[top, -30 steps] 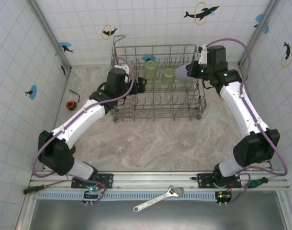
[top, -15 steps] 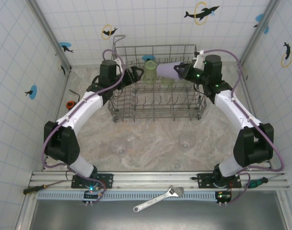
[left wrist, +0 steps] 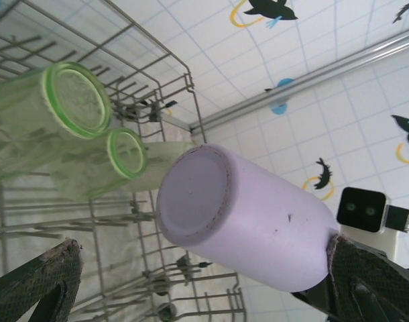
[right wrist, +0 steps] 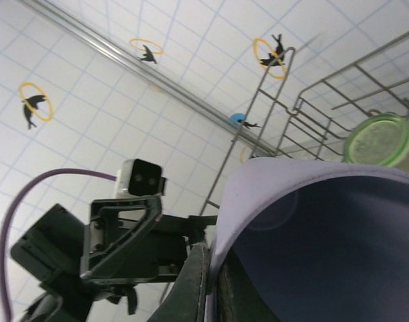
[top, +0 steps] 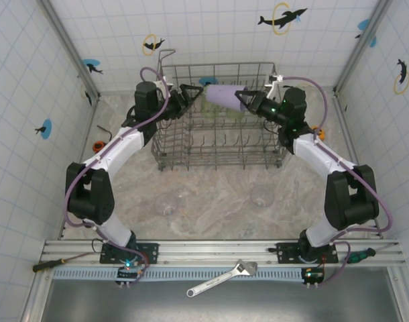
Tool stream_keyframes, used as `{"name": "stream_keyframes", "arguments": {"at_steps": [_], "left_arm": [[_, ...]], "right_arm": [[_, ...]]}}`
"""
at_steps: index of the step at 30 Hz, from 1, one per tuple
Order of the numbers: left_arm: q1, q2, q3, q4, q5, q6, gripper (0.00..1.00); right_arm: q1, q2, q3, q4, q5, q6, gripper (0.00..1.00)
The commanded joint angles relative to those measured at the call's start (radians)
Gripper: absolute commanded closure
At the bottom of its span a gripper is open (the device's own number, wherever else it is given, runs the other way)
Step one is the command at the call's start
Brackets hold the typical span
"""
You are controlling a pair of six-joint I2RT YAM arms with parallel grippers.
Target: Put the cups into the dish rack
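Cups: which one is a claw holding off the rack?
The opaque lavender tumbler, gripped sideways by the right claw above the grey wire dish rack. The translucent green tumblers rest inside it; the clear tumblers stand on the table.

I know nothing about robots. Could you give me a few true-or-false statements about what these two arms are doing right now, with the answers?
1. The right gripper grips the lavender cup by its rim. True.
2. Two green cups are in the dish rack. True.
3. The lavender cup stands upright inside the dish rack. False: it is held on its side, above the rack.
4. The left gripper is shut on a clear cup. False: it is open and empty, facing the lavender cup's base.
5. Two clear cups sit on the table in front of the rack. True.
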Motion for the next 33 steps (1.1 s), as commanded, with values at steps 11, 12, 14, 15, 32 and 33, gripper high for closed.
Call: {"name": "stream_keyframes", "arguments": {"at_steps": [11,12,14,15,32,33], "left_arm": [[0.023,0.059,-0.018,0.213,0.110,-0.167,0.02],[0.023,0.059,-0.019,0.219,0.112,-0.172,0.02],[0.023,0.059,-0.022,0.229,0.110,-0.180,0.02],[0.023,0.060,-0.022,0.230,0.109,-0.181,0.02],[0.023,0.071,-0.050,0.309,0.119,-0.234,0.10],[0.023,0.070,-0.055,0.316,0.120,-0.237,0.16]], "right_arm": [[0.053,0.062,-0.015,0.280,-0.023,0.114,1.00],[0.055,0.065,-0.017,0.287,-0.023,0.118,1.00],[0.060,0.074,-0.018,0.308,-0.023,0.129,1.00],[0.063,0.078,-0.019,0.315,-0.023,0.134,1.00],[0.119,0.150,0.006,0.408,-0.027,0.188,1.00],[0.121,0.151,0.006,0.408,-0.027,0.189,1.00]]}}
